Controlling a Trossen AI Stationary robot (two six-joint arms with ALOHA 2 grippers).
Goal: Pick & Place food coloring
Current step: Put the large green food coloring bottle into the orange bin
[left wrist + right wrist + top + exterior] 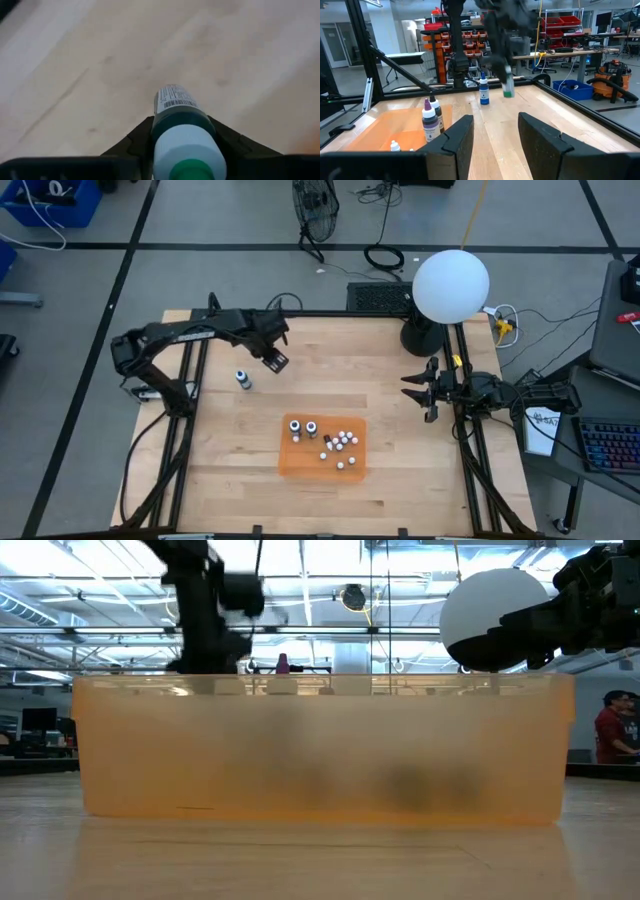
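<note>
The wooden desk (pixel 400 480) has broad bare stretches along its near edge and on both sides of the orange tray (pixel 300 464), which sits just below the middle. A black frame borders the desk, and a white globe lamp (pixel 450 286) stands at its far right corner. Beyond lies a grey floor with cables and a fan, and in the low view a workshop hall with a person at the far right.

Two food coloring bottles (pixel 303 428) stand upright in the tray's far left corner, with small white-capped bottles (pixel 340 444) scattered to their right. A blue bottle (pixel 242 380) stands alone on the bare wood, well left of the tray.

The left arm reaches in from the far left edge, its left end effector (pixel 276 360) raised above the desk just right of the blue bottle. It is closed on a green bottle (pixel 179 120), gripped between its dark fingers (pixel 134 142) with the white cap toward the wrist camera.

The right arm waits at the right edge, its right end effector (pixel 425 393) parted and holding nothing, pointing toward the tray.
</note>
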